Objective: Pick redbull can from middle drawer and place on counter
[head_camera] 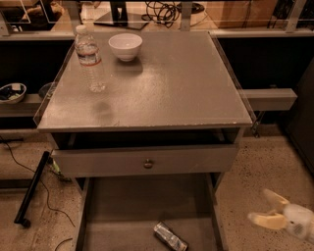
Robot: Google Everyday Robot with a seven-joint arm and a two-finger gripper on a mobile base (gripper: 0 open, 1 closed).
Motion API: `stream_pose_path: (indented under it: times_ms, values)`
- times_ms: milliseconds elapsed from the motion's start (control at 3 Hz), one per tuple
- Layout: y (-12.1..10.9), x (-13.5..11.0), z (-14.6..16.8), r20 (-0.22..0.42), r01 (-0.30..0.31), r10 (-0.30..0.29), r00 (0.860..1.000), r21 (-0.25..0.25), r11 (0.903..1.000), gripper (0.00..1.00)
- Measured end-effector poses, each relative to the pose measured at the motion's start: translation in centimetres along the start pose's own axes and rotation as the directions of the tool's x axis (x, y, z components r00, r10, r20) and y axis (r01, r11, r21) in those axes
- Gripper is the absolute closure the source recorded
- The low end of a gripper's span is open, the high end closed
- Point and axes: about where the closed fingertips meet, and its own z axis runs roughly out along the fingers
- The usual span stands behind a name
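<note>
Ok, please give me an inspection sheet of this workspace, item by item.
Surface: counter flat, grey, slightly glossy.
Job's things: redbull can lying on its side on the open middle drawer floor.
Clutter: water bottle and white bowl standing at the counter's far left.
Grippers: gripper open, holding nothing, right of the middle drawer, over the speckled floor.
Cables: black cable on floor at left; more cables behind counter.
Surroundings: knob drawer closed.

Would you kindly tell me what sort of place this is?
Likely a robotics lab or office: a counter with clear side guards, tangled cables behind it, and the robot's open hand low on the right, beside the middle drawer.
</note>
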Motion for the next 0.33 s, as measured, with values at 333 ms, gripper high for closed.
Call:
stream_pose_path:
  times_ms: [333]
  values:
    - [-2.91, 0.80, -5.34, 0.045, -0.064, 0.058, 0.997, 0.127, 0.9899, 0.00]
